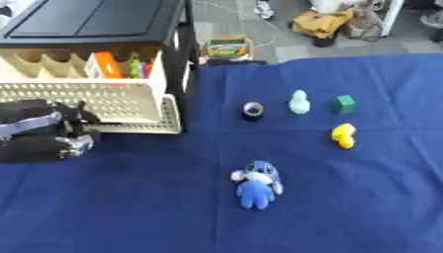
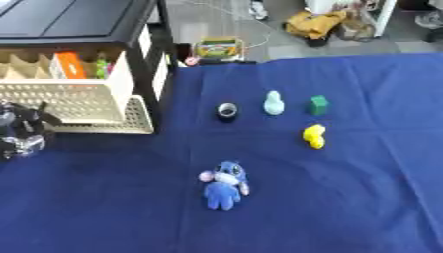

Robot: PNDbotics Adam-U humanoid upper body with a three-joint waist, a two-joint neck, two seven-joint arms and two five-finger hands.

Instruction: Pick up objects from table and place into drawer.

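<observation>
A blue plush toy with a pale face (image 1: 257, 184) lies on the dark blue cloth-covered table (image 1: 130, 207), near the middle, well apart from the drawer. Beyond it a dark ring-shaped roll (image 1: 252, 110), a pale mint bottle-shaped figure (image 1: 298, 102) and a small green block (image 1: 345, 104) stand in a row, with a yellow rubbery toy (image 1: 343, 135) just in front of the block. At the table's left a cream perforated plastic drawer (image 1: 95, 101) stands pulled open from a black cabinet (image 1: 95, 22), holding an orange item (image 1: 107, 65) and other coloured pieces. The robot's black left hand (image 1: 52, 136) sits at the drawer's front, touching it; I cannot tell how its fingers stand. Past the far edge lies grey floor with a colourful box (image 1: 228, 47) and a yellow-brown bundle (image 1: 322, 22)
</observation>
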